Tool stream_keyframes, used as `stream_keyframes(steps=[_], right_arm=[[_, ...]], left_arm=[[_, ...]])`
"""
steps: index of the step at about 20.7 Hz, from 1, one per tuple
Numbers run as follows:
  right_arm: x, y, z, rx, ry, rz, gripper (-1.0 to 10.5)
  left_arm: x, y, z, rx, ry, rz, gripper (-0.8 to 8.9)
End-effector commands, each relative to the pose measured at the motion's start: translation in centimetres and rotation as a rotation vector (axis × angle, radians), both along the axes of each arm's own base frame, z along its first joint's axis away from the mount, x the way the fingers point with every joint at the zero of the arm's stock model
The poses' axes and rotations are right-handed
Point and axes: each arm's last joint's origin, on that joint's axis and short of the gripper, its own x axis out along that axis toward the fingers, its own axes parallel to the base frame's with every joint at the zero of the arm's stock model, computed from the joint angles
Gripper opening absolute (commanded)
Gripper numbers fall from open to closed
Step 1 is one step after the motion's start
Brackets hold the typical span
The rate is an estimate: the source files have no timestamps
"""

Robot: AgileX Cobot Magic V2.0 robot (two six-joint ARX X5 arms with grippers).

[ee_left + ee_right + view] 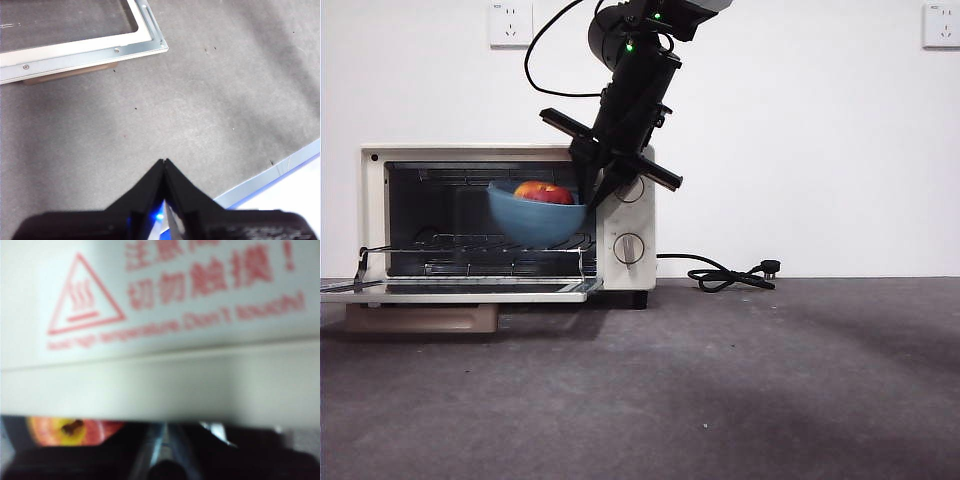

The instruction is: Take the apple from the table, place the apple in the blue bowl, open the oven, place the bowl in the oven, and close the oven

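- Risk, rim grip: the right end effector (592, 195) is clamped on the right-hand rim of the blue bowl (535, 218), holding it at one edge only. The bowl hangs off to one side of the grip, so in my judgement it could pivot or slip and tip onto the wire rack (480, 243).
- Risk, contents: the apple (543, 192) sits in the bowl with its top above the rim. A tilt or jolt could roll it out into the oven (505, 215) or onto the open door (460, 289).
- Risk, clearance: the right wrist view shows the oven's cream top panel with its red warning label (165, 295) very close to the camera. The wrist could strike the top edge of the opening if the arm drives further in at this height.
- Location: bowl and apple are held with the bowl's bottom about level with the rack, at the right part of the oven mouth, not yet set down.
- Pose, right arm: it descends steeply from the upper middle of the front view, leaning left towards the opening.
- Pose, left arm: the left end effector (164, 162) waits over the table (200, 100) near the door's corner, jaws closed on nothing.
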Motion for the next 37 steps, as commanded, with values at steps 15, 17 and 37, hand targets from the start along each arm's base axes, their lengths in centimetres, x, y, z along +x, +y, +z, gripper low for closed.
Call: stream_keyframes(steps=[15, 17, 37], right_arm=[[0.0, 0.4, -0.2, -0.026, -0.024, 0.017, 2.5], [-0.2, 0.2, 0.2, -0.038, -0.039, 0.026, 2.5], [-8.0, -3.2, 12.6, -0.418, -0.355, 0.240, 2.5]], left_arm=[[-0.1, 0.0, -0.1, -0.002, -0.001, -0.002, -0.05], [0.0, 0.0, -0.1, 0.026, -0.009, 0.011, -0.05], [4.9, 0.5, -1.7, 0.172, 0.009, 0.091, -0.07]])
